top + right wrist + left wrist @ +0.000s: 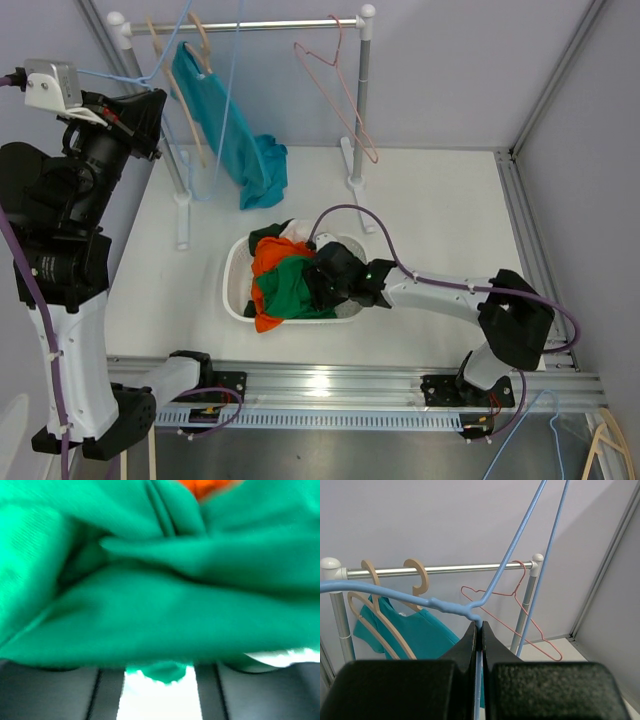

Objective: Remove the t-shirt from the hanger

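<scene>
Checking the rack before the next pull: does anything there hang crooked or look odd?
Yes. The teal t-shirt hangs lopsided on its wooden hanger; it has slipped to one side and sags in a bunch below.

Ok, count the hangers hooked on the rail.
3. The left wooden hanger and the right wooden hanger at the left end of the rail, by the teal t-shirt; the pink wire hanger near its right end. The blue hanger in the left jaws isn't counted.

The right hand (328, 283) is buried to the fingertips under blurred green cloth (160, 595) (the wrist view is filled by it); the blue hanger (447, 607) is cut off above.
</scene>
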Robot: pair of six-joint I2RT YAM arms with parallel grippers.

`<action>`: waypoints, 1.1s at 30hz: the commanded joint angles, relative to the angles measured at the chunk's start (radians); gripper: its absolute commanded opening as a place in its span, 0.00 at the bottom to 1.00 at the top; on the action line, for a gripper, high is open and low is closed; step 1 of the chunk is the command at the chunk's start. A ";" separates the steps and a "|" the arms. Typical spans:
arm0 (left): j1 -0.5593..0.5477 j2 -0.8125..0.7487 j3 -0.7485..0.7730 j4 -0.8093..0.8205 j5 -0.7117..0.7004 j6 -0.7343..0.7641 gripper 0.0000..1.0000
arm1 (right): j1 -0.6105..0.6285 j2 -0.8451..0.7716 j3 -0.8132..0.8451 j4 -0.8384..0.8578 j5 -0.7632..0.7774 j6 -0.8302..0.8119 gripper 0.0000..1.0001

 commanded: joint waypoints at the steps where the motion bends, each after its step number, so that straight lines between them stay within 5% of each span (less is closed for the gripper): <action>1: 0.008 0.012 0.044 0.006 0.005 0.014 0.01 | -0.002 -0.066 0.045 -0.158 0.084 -0.034 0.57; 10: 0.008 0.035 0.085 -0.011 0.031 0.009 0.01 | -0.025 -0.133 0.244 -0.267 0.153 -0.085 0.65; 17: 0.008 0.048 0.043 0.013 0.174 0.023 0.01 | -0.086 -0.239 0.423 -0.350 0.200 -0.157 0.92; 26: 0.008 0.075 0.049 -0.062 0.390 0.057 0.01 | -0.304 -0.302 0.822 -0.337 -0.390 -0.441 0.98; 33: 0.001 0.099 0.088 -0.198 0.456 0.123 0.01 | -0.332 -0.241 1.231 -0.457 -0.570 -0.551 0.97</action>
